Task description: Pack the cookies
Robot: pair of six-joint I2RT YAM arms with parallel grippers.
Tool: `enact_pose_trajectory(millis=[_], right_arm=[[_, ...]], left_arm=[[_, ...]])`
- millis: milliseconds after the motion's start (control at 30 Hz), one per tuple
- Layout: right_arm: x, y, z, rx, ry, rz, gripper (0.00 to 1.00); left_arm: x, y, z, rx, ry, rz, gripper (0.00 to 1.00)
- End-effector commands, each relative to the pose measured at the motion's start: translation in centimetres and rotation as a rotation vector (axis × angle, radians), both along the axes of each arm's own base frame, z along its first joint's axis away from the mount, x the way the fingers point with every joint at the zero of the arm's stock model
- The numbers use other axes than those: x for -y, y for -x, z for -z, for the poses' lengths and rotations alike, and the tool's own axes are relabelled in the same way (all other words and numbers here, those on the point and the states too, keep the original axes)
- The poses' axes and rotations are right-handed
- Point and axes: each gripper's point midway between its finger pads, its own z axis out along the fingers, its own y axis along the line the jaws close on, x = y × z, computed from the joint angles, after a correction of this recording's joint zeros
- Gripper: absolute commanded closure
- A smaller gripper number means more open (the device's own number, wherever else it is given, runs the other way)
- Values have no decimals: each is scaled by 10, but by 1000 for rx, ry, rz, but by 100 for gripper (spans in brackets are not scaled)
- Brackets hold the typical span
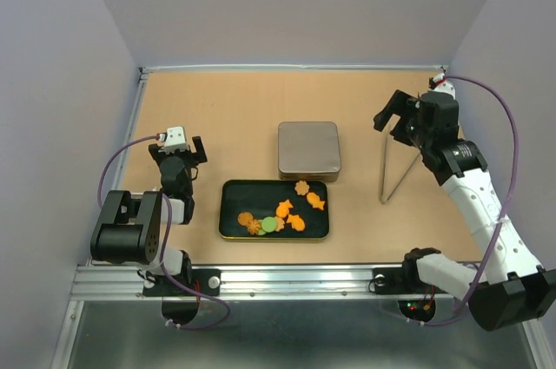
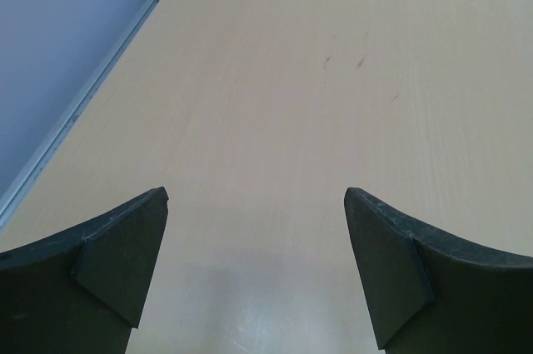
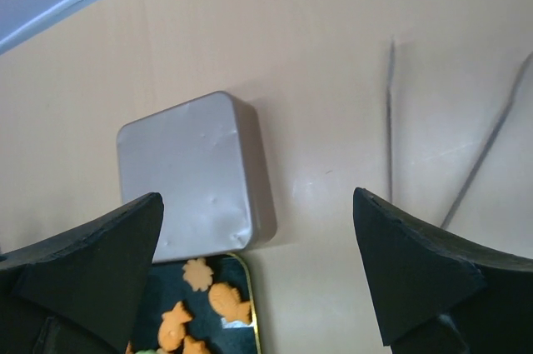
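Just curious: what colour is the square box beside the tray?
Silver-grey box, clearest in right wrist view.

A light wooden table (image 1: 226,108) fills the scene, closed in by pale lilac-grey walls (image 1: 295,4) on the left, far and right sides. A metal rail (image 1: 287,278) runs along its near edge. Near the middle lies a dark tray (image 1: 231,202) with a gold rim, its long side running left to right. Just beyond its far right part sits a square silver tin (image 1: 308,150) with rounded corners, its near edge meeting the tray's rim. Well to the right, thin metal tongs (image 1: 384,169) lie flat, joined end near, arms spreading toward the far side.
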Motion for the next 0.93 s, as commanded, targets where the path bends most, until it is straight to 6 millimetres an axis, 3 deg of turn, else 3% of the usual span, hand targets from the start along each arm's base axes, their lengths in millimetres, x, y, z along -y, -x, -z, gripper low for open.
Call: enact_pose_trajectory(millis=[0, 100, 433, 667, 900], right_arm=[[29, -13, -2, 35, 152, 106, 0], [35, -17, 10, 10, 236, 82, 0], [94, -33, 48, -58, 330, 330, 0], [113, -43, 90, -162, 264, 390, 0], [130, -47, 101, -156, 302, 488, 0]], left_arm=[[1, -5, -64, 259, 17, 4, 1], [1, -5, -64, 258, 17, 5, 1], [1, -5, -64, 258, 17, 5, 1], [1, -5, -64, 257, 17, 5, 1], [1, -5, -64, 258, 17, 4, 1]])
